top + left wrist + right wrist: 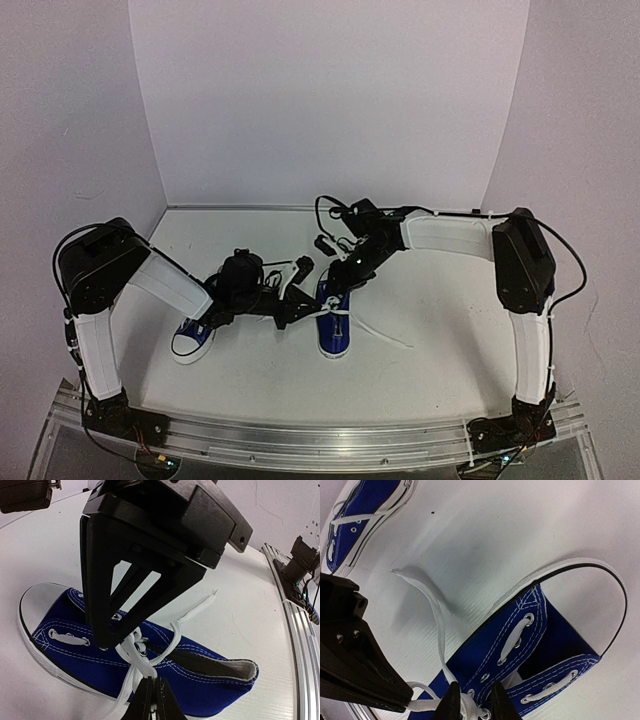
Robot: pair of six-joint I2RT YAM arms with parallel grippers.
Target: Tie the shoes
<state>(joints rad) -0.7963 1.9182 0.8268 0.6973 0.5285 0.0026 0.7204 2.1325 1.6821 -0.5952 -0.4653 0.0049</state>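
Top external view: the centre shoe (334, 330), blue canvas with a white rubber rim, lies on the white counter (430, 375) midway between the two arms. Its white laces (336, 314) are drawn into a crossing over the tongue. A loose lace end (385, 337) trails off to the right across the counter. The left shoe (192, 338) lies well apart to the left, with its white toe cap at its near end, just beside the white forearm of the left arm (170, 285). Both arms reach inward and meet over the centre shoe, the right arm (450, 235) coming in from the far right.

Left wrist view: white stitching and metal eyelets show along the blue canvas, but any marking on the shoe is too small to read. The left claw (151, 692) is clenched on a strand of the white laces just below the crossing. The black body of the right claw (474, 700) hangs over the shoe, its tip down at the laces.

Right wrist view: the right claw's fingers (451, 700) stand a little apart on either side of the laced crossing. I cannot tell whether they pinch it. The left shoe shows in the upper left corner.

White walls (330, 100) enclose the counter, and an aluminium rail (320, 435) runs along its near edge.
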